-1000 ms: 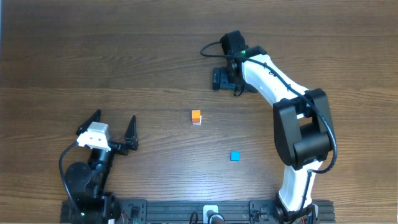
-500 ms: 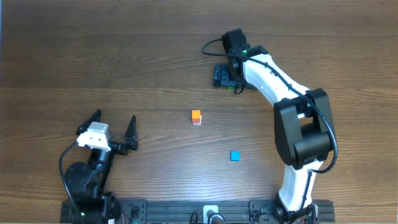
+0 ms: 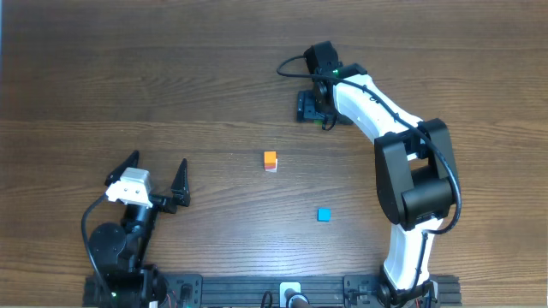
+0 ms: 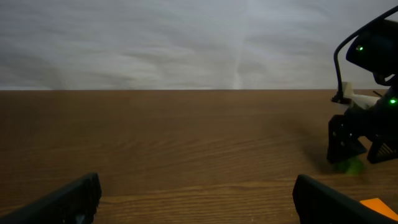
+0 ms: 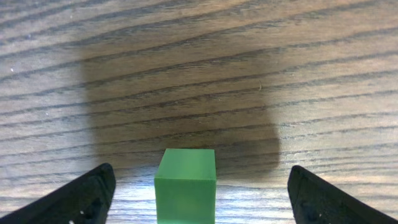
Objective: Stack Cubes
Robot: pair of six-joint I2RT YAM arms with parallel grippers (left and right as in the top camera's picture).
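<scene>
The orange cube point(image 3: 271, 158) stands near the middle of the wooden table point(image 3: 171, 77), and I take it as the reference for all places. At its edge on the side of the arm bases a thin pale and reddish strip shows, but I cannot tell if this is another cube under it. The green cube point(image 5: 185, 183) lies on the table beyond the orange cube, away from the bases and to its right, well apart from it. The right gripper point(image 3: 312, 106) is down over this green cube. Its two black fingers point(image 5: 87, 194) are spread wide, one on each side of the cube, with bare wood between each finger and the cube, so nothing is gripped. In the right wrist view the cube sits upright and about midway between the fingers, in the shadow of the gripper. The blue cube point(image 3: 323, 215) lies alone to the right of the orange cube, on the side towards the bases, and apart from it. The left gripper point(image 3: 156, 168) is far to the left of the orange cube and a little closer to the bases. Its fingers are also opened wide and hold nothing. In the left wrist view a corner of the orange cube appears beside one finger point(image 4: 329, 200), and the right gripper is seen farther off on the table.
</scene>
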